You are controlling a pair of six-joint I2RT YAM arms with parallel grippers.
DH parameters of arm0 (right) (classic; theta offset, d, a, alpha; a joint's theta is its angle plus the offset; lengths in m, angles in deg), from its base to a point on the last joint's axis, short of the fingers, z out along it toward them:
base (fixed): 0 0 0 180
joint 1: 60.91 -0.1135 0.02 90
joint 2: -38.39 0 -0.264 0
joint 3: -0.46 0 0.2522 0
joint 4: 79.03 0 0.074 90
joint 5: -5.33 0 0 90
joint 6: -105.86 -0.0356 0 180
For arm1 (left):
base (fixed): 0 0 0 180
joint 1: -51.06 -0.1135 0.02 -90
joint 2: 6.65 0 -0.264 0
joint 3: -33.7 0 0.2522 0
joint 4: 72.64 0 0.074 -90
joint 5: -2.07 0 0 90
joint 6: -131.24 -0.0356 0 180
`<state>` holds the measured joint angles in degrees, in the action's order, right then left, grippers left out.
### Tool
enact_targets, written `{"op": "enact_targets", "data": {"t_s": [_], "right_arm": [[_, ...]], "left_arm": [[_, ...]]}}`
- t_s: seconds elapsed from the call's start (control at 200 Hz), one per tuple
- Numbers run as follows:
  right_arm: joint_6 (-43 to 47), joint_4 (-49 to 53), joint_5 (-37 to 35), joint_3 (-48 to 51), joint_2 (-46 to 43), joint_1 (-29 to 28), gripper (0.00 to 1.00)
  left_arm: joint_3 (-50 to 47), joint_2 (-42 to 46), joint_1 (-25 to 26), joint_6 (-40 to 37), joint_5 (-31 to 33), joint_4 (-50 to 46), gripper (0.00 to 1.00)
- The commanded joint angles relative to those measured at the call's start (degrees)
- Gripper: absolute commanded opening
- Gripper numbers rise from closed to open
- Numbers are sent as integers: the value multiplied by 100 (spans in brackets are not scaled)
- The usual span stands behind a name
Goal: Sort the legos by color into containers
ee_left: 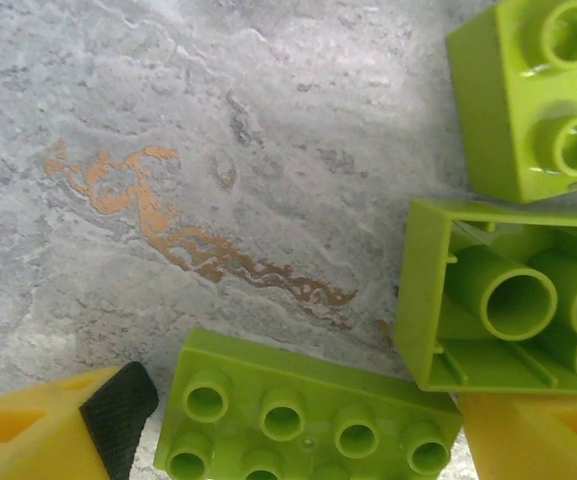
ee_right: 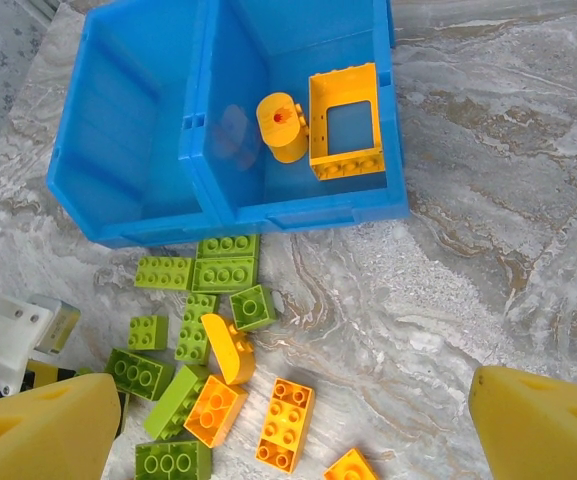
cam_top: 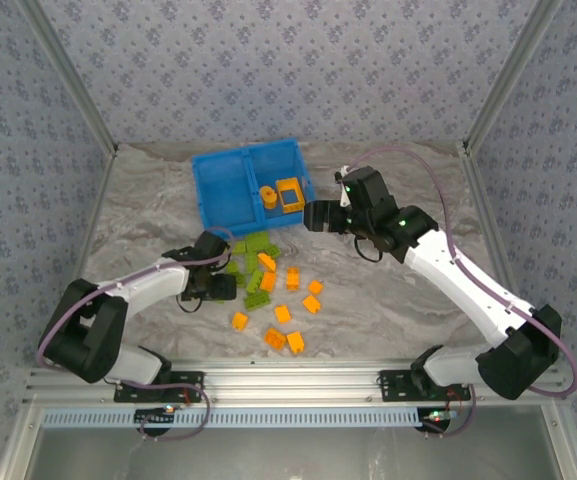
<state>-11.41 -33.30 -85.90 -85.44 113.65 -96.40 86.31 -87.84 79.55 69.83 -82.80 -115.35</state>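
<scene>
The blue bin (cam_top: 230, 190) (ee_right: 298, 210) stands at the back of the table, its two containers split by a divider (ee_right: 201, 100). The right one holds an orange cylinder (ee_right: 283, 125) and an orange frame brick (ee_right: 346, 120). Green legos (cam_top: 253, 262) (ee_right: 223, 270) lie piled in front of the bin, with orange legos (cam_top: 288, 315) (ee_right: 286, 425) nearer the arms. My left gripper (cam_top: 226, 272) (ee_left: 303, 400) is low over the pile, open, straddling a green eight-stud brick (ee_left: 303, 415) that lies on the table. Right of the bin, my right gripper (cam_top: 313, 215) (ee_right: 293, 395) hangs wide open with nothing in it.
Two more green bricks (ee_left: 533, 95) (ee_left: 508, 300) lie close to the left gripper's right finger (ee_left: 538, 435), one of them upside down. Grey marbled table (cam_top: 398, 290) spreads to the right of the legos. Patterned walls enclose the sides and back.
</scene>
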Motion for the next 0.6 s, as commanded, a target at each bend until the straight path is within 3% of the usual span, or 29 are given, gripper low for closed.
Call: {"op": "enact_targets", "data": {"t_s": [0.0, 0.275, 0.435, 0.595], "right_arm": [[-103, 126, -7, 54, -128, 34, 93], [-229, 103, -46, 95, -209, 41, 94], [-226, 163, -96, 131, -329, 70, 94], [-250, 187, -109, 147, -412, 120, 94]], "left_arm": [[-70, -236, 67, 118, -251, -427, 77], [-106, -162, 147, 329, -214, -388, 61], [24, 545, 148, 594, -11, -552, 55], [659, 1394, 139, 665, 399, -1067, 55]]}}
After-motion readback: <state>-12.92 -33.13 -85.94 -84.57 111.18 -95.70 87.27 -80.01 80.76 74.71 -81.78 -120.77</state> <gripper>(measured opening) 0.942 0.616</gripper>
